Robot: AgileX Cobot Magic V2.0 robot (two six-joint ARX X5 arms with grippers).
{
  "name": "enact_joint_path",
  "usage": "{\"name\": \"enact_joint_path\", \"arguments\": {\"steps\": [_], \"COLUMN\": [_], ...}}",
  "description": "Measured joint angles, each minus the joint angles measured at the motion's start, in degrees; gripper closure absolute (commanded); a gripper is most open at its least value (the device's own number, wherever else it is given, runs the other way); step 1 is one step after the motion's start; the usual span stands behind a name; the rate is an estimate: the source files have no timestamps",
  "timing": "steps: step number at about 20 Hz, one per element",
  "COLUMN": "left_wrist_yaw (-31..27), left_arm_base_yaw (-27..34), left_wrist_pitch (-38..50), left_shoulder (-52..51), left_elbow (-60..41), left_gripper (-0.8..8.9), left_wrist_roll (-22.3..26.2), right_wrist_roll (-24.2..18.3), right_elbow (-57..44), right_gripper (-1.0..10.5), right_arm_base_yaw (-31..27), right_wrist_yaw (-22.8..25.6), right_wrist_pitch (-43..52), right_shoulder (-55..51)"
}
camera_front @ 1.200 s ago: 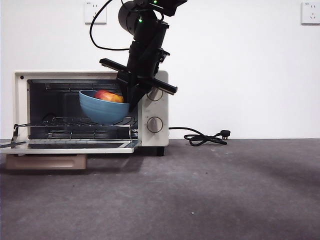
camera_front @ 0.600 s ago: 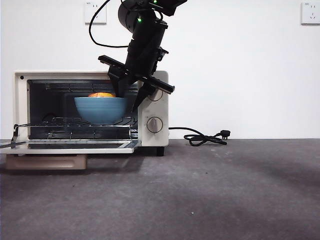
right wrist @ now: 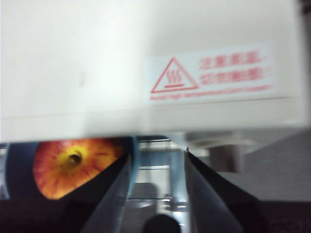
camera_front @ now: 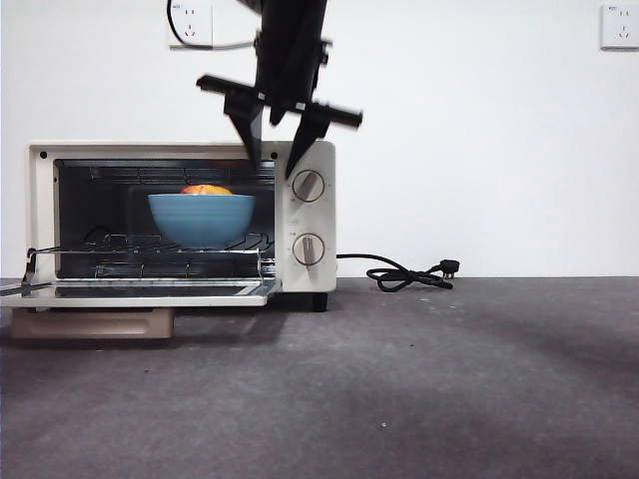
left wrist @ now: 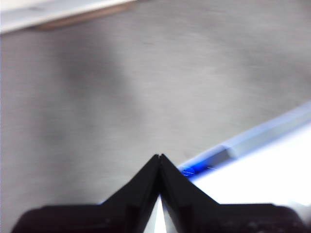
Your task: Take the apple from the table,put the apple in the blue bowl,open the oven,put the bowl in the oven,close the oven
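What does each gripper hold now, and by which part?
Nothing is held. The right gripper is open above the oven; the blue bowl sits inside. The left gripper is shut on nothing.

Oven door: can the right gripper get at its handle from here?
Probably yes. The right gripper, jaws open and empty, hangs above the oven; the lowered door lies uncovered, with the blue bowl on the rack inside.

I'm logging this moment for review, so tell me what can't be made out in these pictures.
- Front view: the blue bowl hides most of the apple.
- Front view: the top edge cuts off the arm above the right pincer.
- Left wrist view: blurred; the left pincer over grey table shows.
- Right wrist view: the oven top blocks part of the interior; the warning label print is blurred.
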Motion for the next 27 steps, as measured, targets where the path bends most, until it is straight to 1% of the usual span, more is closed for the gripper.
{"name": "enact_joint_path", "arguments": {"steps": [1, 3, 5, 6, 9, 11, 12, 14, 16, 18, 19, 20, 22, 23, 26, 27], "left_wrist_yaw": [-3.4, -9.3, -11.6, -11.8, -11.8, -11.2, -9.6, -3.9, 2.5, 8.5, 11.1, 13.1, 14.2, 14.2, 14.2, 14.2], "left_arm_base_yaw": [0.0, 0.0, 0.7, 1.7, 5.6, 9.8, 12.7, 18.5, 24.3, 29.7, 31.8, 33.6, 36.1, 36.9, 38.6, 38.7], "left_wrist_pitch": [0.3, 1.4, 2.2, 3.1, 6.0, 8.0, 8.9, 10.4, 12.1, 15.0, 15.8, 16.2, 16.9, 17.7, 20.0, 20.4], "left_shoulder": [0.0, 0.8, 2.7, 4.1, 8.4, 11.1, 12.5, 15.3, 17.7, 19.9, 21.3, 22.7, 25.5, 26.7, 31.6, 33.7], "left_elbow": [0.0, 0.0, 0.0, 0.0, 0.0, 0.0, 0.0, 0.0, 0.0, 0.0, 0.0, 0.0, 0.0, 0.0, 0.0, 0.0], "left_gripper": [8.19, 8.2, 8.2, 8.2, 8.21, 8.21, 8.22, 8.22, 8.22, 8.22, 8.22, 8.22, 8.22, 8.21, 8.22, 8.22], "left_wrist_roll": [0.0, 0.0, 0.5, 0.9, 2.5, 4.2, 5.2, 6.3, 6.7, 7.1, 7.2, 7.3, 7.4, 7.4, 7.4, 7.3], "right_wrist_roll": [-2.4, -8.8, -15.2, -17.7, -23.1, -28.2, -30.9, -33.4, -35.1, -36.0, -36.6, -37.1, -38.1, -38.3, -38.9, -39.4], "right_elbow": [2.5, 7.8, 12.8, 15.3, 21.9, 24.6, 24.7, 24.5, 24.1, 24.0, 24.2, 24.3, 24.6, 24.6, 24.2, 22.7], "right_gripper": [7.6, 7.6, 7.6, 7.6, 7.6, 7.6, 7.9, 9.1, 9.3, 9.5, 9.5, 9.5, 9.5, 9.5, 9.5, 9.5], "right_arm_base_yaw": [0.8, 2.6, 4.5, 5.0, 5.6, 5.5, 5.3, 5.2, 5.3, 5.4, 5.4, 5.4, 5.4, 5.4, 5.4, 5.4], "right_wrist_yaw": [3.7, 11.4, 17.5, 18.3, 18.3, 18.9, 19.7, 20.5, 20.3, 19.7, 18.1, 15.5, 10.5, 9.4, 8.5, 8.3], "right_wrist_pitch": [-2.4, -7.1, -10.4, -11.4, -11.5, -11.5, -11.5, -11.5, -11.6, -11.6, -11.6, -11.6, -11.6, -11.6, -11.6, -11.6], "right_shoulder": [0.0, 0.0, 0.0, 0.0, 0.0, -0.2, -0.3, -0.6, -3.0, -7.6, -10.2, -12.6, -16.4, -17.6, -21.6, -23.9]}}
